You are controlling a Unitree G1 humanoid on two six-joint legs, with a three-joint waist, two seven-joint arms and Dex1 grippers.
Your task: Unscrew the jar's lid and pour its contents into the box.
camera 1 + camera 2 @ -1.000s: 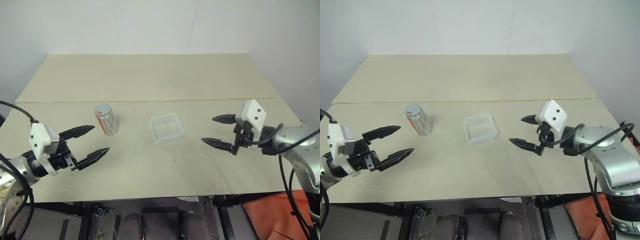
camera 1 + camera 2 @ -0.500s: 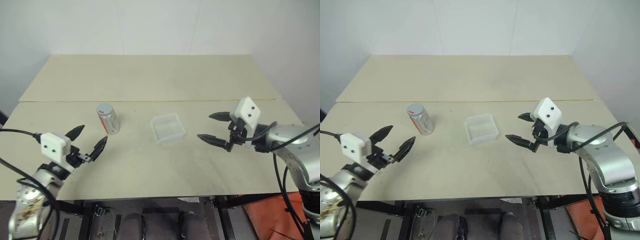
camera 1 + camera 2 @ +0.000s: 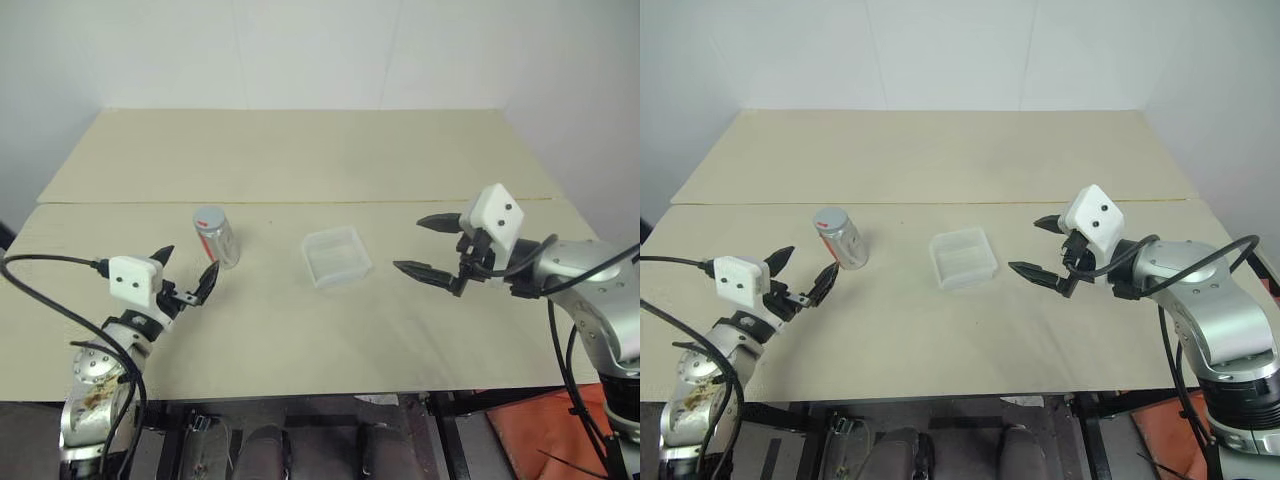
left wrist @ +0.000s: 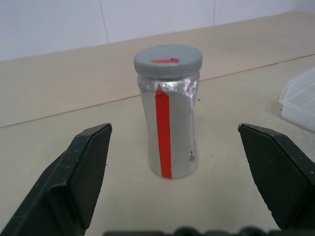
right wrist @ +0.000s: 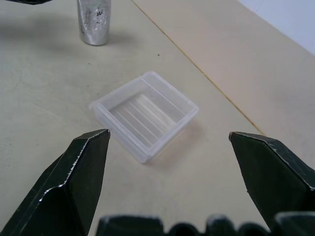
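- Your left gripper (image 3: pixel 185 273) has wedge-shaped black fingers, spread wide and empty.
- Just ahead of it the jar (image 4: pixel 168 128) stands upright on the matte beige table (image 3: pixel 300 160); its ribbed grey lid (image 4: pixel 168 61) is on.
- Your right gripper (image 3: pixel 427 247) gapes near the translucent ridged box (image 5: pixel 144 115).

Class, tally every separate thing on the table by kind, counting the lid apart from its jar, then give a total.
Jar: 1
Lid, screwed on the jar: 1
Box: 1
Total: 3
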